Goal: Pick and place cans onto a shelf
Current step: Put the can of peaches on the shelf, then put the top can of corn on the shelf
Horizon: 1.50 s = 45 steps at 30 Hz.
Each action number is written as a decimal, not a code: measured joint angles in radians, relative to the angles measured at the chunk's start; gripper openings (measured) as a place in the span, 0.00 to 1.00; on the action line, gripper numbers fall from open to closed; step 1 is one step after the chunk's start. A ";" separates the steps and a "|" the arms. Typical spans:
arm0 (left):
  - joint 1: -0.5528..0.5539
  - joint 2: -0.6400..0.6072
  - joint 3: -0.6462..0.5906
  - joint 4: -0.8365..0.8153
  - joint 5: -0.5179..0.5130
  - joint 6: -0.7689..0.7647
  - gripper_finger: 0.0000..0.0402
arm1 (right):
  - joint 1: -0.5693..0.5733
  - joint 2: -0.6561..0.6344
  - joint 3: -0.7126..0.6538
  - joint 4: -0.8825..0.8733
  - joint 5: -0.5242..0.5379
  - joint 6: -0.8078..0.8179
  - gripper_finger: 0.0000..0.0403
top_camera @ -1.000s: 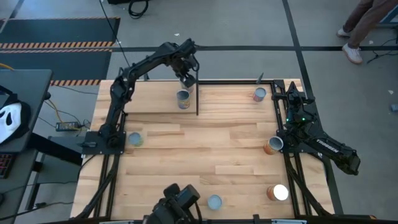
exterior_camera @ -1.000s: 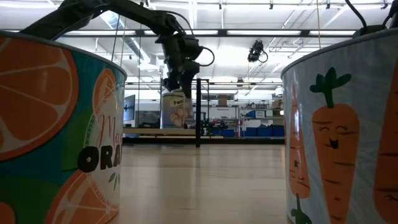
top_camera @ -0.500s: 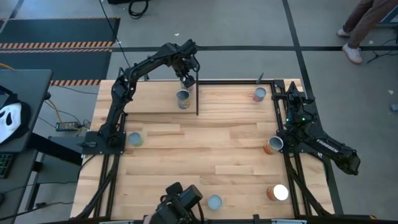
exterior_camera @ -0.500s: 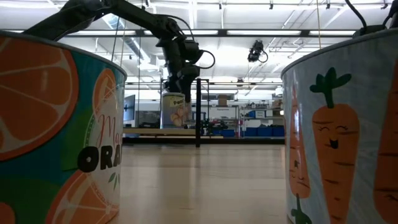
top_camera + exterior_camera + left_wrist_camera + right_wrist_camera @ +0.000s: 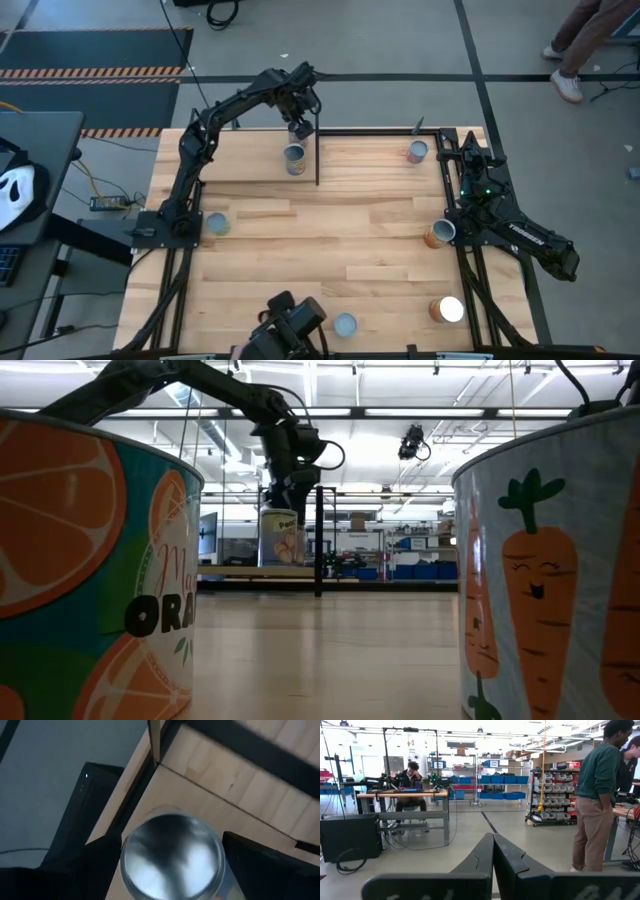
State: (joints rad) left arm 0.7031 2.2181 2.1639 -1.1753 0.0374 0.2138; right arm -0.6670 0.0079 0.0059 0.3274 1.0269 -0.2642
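Observation:
A can with a silver top stands upright on the shelf's board by the black post. It also shows in the low view and the left wrist view. My left gripper is open just above it, with one finger on each side of the top and clear of it. The shelf's black rod runs along the far edge. My right gripper is shut and empty at the table's right side.
Other cans stand on the table: far right, by the right arm, near right, near middle and left. Two cans stand close to the low camera. People are beyond the table.
My left gripper has stayed just above the can's top. The can stays upright where it stood.

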 joint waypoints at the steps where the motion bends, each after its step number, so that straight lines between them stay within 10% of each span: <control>1: 0.000 0.000 0.000 0.004 0.000 -0.001 0.88 | 0.000 0.000 0.000 0.000 0.000 0.000 0.04; 19: -0.013 -0.120 0.001 -0.039 -0.113 -0.061 0.88 | 0.000 0.000 0.000 0.000 0.000 0.000 0.04; 31: -0.145 -0.302 0.001 -0.093 0.057 -0.231 0.88 | 0.000 0.000 0.000 0.000 0.000 0.000 0.04; 45: -0.473 -0.484 0.000 -0.033 -0.301 -0.204 0.76 | 0.000 0.000 0.000 0.000 -0.001 0.000 0.04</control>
State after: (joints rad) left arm 0.2298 1.7336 2.1639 -1.2085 -0.2634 0.0102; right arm -0.6670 0.0082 0.0058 0.3272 1.0254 -0.2645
